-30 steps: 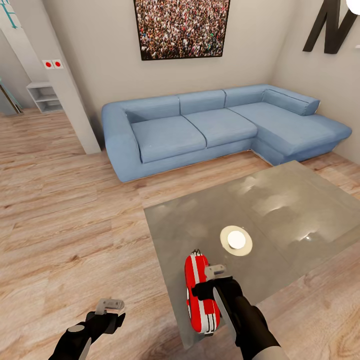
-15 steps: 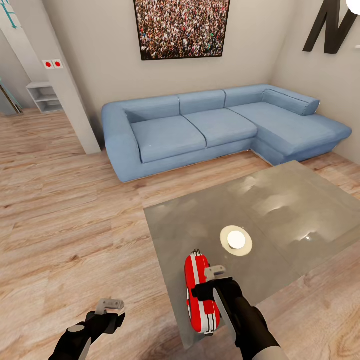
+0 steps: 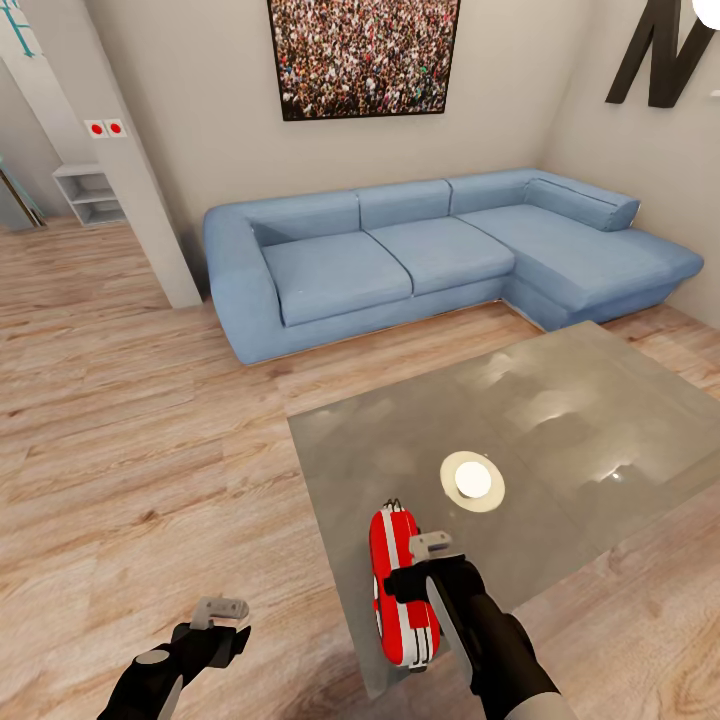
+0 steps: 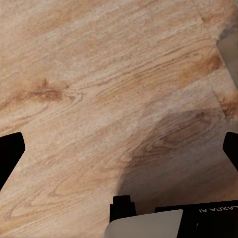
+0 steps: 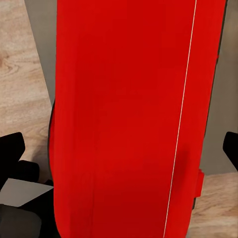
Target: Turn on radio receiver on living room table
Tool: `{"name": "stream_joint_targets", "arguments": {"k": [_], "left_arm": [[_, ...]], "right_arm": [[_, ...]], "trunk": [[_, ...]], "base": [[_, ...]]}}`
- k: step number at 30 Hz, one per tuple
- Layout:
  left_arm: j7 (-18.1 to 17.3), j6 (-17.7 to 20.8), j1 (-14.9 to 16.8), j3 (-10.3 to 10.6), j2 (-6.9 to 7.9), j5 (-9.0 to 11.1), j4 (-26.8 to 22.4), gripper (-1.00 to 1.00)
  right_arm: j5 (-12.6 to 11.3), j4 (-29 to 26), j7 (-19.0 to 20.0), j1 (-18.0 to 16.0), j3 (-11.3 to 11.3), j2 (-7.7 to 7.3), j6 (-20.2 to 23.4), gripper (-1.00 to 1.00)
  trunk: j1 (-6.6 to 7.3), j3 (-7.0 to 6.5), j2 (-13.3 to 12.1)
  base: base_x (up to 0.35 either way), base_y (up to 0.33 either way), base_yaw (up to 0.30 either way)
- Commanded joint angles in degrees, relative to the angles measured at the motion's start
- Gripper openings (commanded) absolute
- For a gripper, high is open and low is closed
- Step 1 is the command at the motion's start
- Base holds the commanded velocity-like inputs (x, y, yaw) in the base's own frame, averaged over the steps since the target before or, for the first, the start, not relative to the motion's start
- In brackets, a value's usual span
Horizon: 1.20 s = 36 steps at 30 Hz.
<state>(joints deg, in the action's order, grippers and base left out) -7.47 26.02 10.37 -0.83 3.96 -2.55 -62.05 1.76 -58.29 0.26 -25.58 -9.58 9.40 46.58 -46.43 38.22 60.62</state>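
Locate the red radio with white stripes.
In the head view, the red white-striped radio lies on the glossy grey table's near-left corner, between the right gripper's fingers.

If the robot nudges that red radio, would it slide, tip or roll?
The radio looks like a hard, rounded shell, so it is probably stiff, not floppy. It sits near the glossy table's near edge; on so smooth a top it would likely slide, perhaps off onto the floor. Its curved sides suggest it might rock or roll a little.

A blue sectional sofa [image 3: 440, 250] stands against the far wall beneath a framed crowd picture [image 3: 363, 57]. A white shelf unit [image 3: 90, 193] sits past a pillar [image 3: 120, 150] carrying two red switches [image 3: 105, 128].
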Motion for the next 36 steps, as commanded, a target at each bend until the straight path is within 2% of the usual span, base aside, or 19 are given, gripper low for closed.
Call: {"name": "stream_joint_targets", "arguments": {"k": [1,27,28,36], "left_arm": [[0.0,0.0,0.0,0.01,0.0,0.0,0.0,1.0],[0.0,0.0,0.0,0.03,0.05,0.0,0.0,1.0],[0.0,0.0,0.0,0.02,0.05,0.0,0.0,1.0],[0.0,0.0,0.0,-0.01,0.05,0.0,0.0,1.0]], "right_arm": [[0.0,0.0,0.0,0.0,0.0,0.0,0.0,-1.0],[0.27,0.86,0.0,-0.7,0.09,-0.02,-0.94,-1.0],[0.35,-16.24,0.43,-0.7,0.21,-2.7,6.44,-1.0],[0.35,-23.84,0.47,-0.7,0.26,-2.91,12.52,-1.0]], "trunk": [[0.0,0.0,0.0],[0.0,0.0,0.0],[0.0,0.0,0.0],[0.0,0.0,0.0]], "base": [[0.0,0.0,0.0],[0.0,0.0,0.0],[0.0,0.0,0.0],[0.0,0.0,0.0]]}}
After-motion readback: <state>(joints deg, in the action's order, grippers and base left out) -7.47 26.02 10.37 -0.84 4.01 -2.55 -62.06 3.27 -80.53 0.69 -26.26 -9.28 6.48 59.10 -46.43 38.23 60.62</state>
